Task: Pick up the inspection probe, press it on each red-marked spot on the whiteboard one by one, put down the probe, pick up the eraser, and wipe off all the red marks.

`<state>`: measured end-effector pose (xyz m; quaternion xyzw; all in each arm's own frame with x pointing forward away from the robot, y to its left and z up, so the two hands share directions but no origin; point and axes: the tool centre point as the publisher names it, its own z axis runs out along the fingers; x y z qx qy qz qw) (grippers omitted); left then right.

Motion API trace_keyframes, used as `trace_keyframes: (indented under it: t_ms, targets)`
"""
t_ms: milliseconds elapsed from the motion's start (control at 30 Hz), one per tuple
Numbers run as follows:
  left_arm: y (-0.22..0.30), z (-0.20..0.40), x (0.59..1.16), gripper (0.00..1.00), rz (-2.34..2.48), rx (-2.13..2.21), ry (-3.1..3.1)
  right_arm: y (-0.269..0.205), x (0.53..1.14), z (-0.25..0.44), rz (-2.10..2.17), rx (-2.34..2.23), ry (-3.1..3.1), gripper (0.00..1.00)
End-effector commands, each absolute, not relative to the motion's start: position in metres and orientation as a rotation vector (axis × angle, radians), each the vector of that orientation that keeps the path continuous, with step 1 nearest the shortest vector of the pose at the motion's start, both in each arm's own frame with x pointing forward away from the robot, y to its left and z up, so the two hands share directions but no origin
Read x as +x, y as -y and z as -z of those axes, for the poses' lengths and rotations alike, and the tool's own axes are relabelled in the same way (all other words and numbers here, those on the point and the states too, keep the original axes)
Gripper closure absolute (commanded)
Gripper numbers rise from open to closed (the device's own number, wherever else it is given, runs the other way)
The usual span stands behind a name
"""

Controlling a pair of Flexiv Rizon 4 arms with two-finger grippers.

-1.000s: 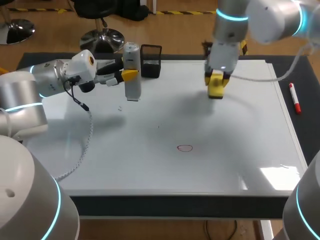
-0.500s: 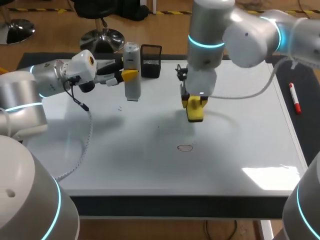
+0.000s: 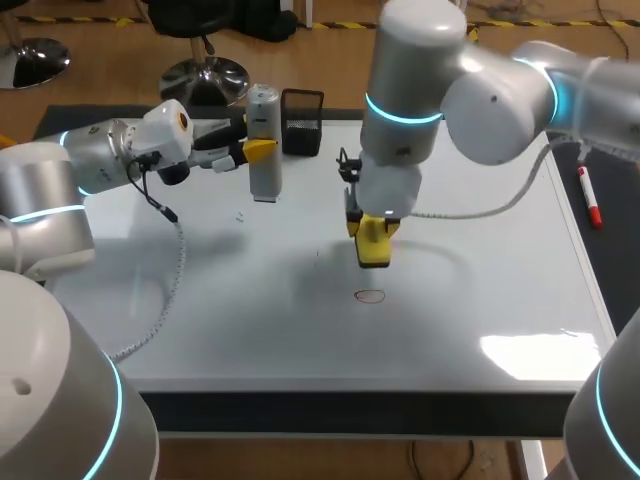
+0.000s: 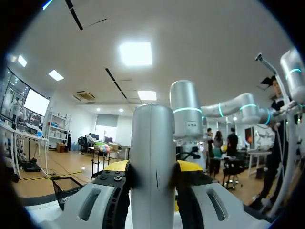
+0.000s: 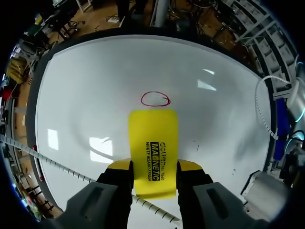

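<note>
eraser point(image 5: 152, 138), the yellow one, is clamped between the two fingers of the right claw point(image 5: 153, 167), over the whiteboard point(image 3: 480, 250). red ring point(image 3: 370, 296) sits close by, at 6 o'clock from it. left claw point(image 4: 152, 180) is squeezed tight on the grey probe point(image 3: 264, 150), which stands up at about 10 o'clock on the board, with a black basket point(image 3: 302, 122) just beside it at 2 o'clock.

Inspection probe point(image 3: 264, 140): a silver-grey cylinder, upright over the far left part of the whiteboard point(image 3: 300, 330), clamped at mid-height in the left gripper point(image 3: 258, 150). Eraser point(image 3: 372, 240): a flat yellow block with black print, gripped by its sides in the right gripper point(image 5: 153, 172), long axis parallel to the whiteboard. Red mark point(image 3: 370, 296): a single thin oval outline near the whiteboard's middle, just ahead of the eraser's free end.
</note>
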<state>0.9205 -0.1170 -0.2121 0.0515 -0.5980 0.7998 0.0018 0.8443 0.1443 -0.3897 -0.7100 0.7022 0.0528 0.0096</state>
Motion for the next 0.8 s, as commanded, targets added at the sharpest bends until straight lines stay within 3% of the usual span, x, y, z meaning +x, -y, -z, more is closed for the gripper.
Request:
trace_keyframes:
  t_ms: [33,800]
  targets:
    - [0.118,0.212,0.92,1.0,-2.513,0.161,1.876,-0.148,0.831,0.397,-0.164,-2.207,-2.182,1.0]
    - [0.118,0.212,0.92,1.0,-2.513,0.161,1.876,-0.18,0.783,0.416,-0.23,-2.272,-2.169,1.0]
